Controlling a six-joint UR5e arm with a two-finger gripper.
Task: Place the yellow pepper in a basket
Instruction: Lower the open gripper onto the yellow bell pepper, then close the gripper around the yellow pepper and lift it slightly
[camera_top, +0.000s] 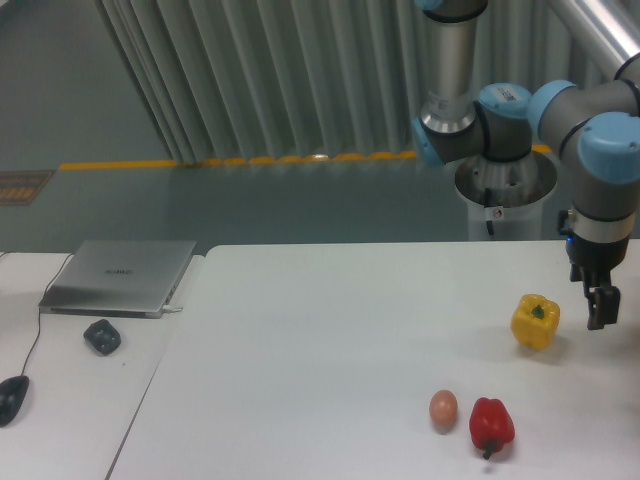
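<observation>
The yellow pepper (535, 321) sits on the white table (330, 340) near its right side, green stem on top. My gripper (598, 318) hangs just right of the pepper and slightly above it, apart from it and holding nothing. Its fingers show edge-on as one dark narrow shape, so the gap between them cannot be read. No basket is in view.
A red pepper (491, 425) and a small brown egg (443, 408) lie near the front edge, left of and below the yellow pepper. On the side table at left are a closed laptop (120, 276), a dark small object (102, 336) and a mouse (10, 398).
</observation>
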